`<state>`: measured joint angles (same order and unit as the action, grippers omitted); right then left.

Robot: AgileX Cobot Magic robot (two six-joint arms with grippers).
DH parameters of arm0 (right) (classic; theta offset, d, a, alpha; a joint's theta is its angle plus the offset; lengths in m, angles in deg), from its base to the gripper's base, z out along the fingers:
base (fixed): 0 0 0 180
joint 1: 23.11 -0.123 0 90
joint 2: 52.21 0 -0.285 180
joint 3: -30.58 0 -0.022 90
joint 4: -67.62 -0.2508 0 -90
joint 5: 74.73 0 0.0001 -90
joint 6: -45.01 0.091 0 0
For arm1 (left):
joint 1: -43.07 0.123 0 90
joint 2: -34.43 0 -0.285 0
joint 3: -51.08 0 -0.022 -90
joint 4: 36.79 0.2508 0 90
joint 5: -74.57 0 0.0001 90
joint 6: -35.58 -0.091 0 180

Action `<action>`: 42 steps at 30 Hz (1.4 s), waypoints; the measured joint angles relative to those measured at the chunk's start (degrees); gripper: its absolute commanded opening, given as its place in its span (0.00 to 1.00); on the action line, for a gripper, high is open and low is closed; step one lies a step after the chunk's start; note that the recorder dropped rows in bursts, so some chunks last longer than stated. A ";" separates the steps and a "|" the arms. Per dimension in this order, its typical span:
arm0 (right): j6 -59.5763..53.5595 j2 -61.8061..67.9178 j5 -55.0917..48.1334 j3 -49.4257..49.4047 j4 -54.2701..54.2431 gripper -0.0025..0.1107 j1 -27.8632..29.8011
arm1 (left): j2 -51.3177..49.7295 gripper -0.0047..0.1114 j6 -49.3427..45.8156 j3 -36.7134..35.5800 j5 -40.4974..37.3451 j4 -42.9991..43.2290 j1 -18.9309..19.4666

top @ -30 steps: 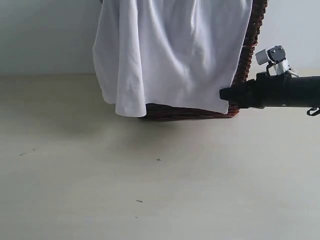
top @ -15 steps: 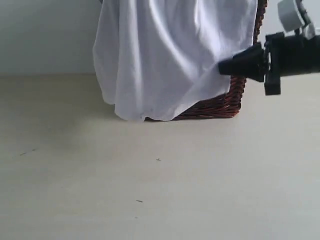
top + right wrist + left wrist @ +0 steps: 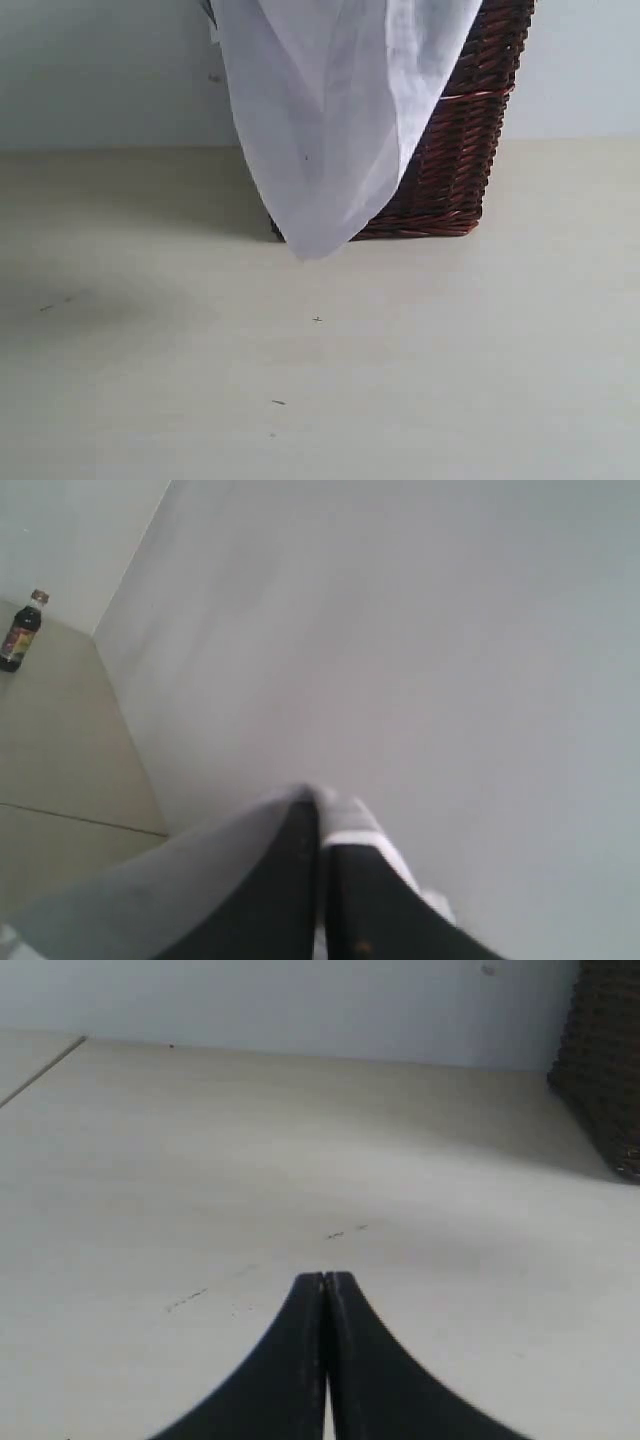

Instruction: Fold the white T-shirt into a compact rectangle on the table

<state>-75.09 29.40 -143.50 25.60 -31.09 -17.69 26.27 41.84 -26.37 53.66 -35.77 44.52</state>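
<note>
The white T-shirt [image 3: 330, 120] hangs down in front of the basket, its lowest tip just above the table [image 3: 320, 380]. Its top runs out of the exterior view. In the right wrist view my right gripper [image 3: 322, 805] is shut on a fold of the white T-shirt [image 3: 200, 870], which wraps over the fingertips, with a pale wall behind. My left gripper [image 3: 325, 1278] is shut with nothing in it, low over the table [image 3: 200, 1160]. Neither gripper shows in the exterior view.
A dark brown wicker basket [image 3: 460, 150] stands at the back of the table behind the shirt; its corner [image 3: 605, 1060] shows in the left wrist view. A dark bottle [image 3: 20, 632] stands on a tabletop far off in the right wrist view.
The right arm has risen out of the exterior view, lifting the shirt. The cloth, spread wide over the basket before, now hangs as a narrower pointed drape, baring the basket's right side.
</note>
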 measured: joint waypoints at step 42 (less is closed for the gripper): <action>0.23 -7.02 35.83 56.32 -0.73 0.02 0.00 | 0.00 0.04 0.00 0.00 0.00 0.00 0.00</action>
<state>-74.86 22.39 -107.67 81.92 -31.82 -17.69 26.27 41.84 -26.37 53.66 -35.77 44.52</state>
